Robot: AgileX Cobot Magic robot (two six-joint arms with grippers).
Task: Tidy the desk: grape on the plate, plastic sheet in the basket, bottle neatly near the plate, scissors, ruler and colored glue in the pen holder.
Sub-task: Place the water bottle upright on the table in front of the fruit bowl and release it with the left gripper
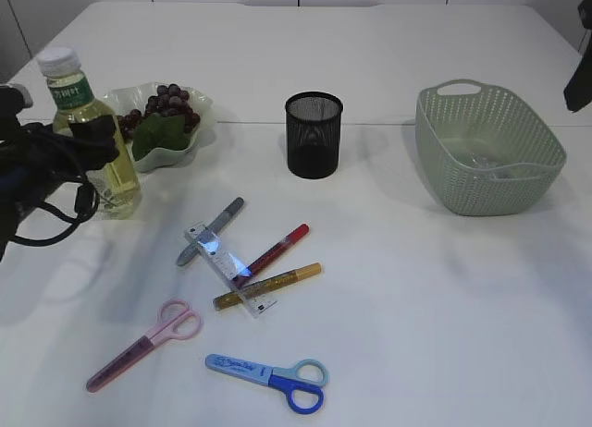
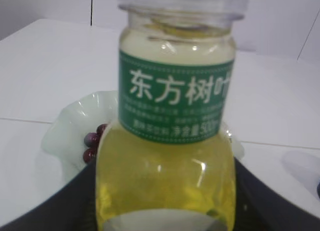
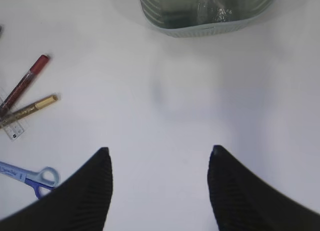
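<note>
With the bottle [image 1: 88,131] upright beside the plate [image 1: 181,151], my left pincer [image 1: 69,159] grips it.
Right pincer [image 3: 160,183] gapes empty over bare tabletop [image 3: 200,106].

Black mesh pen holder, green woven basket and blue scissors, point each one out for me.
Black mesh pen holder [image 1: 314,140], exterior view, front wall.
Green woven basket [image 1: 462,182], exterior view, front wall.
Blue scissors [image 1: 242,367], exterior view, blade cover.

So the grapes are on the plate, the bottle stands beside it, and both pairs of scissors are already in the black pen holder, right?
Not quite. The grapes are on the plate and the bottle stands beside it, but the exterior view shows the pink scissors and the blue scissors lying on the table, in front of the black pen holder.
</note>
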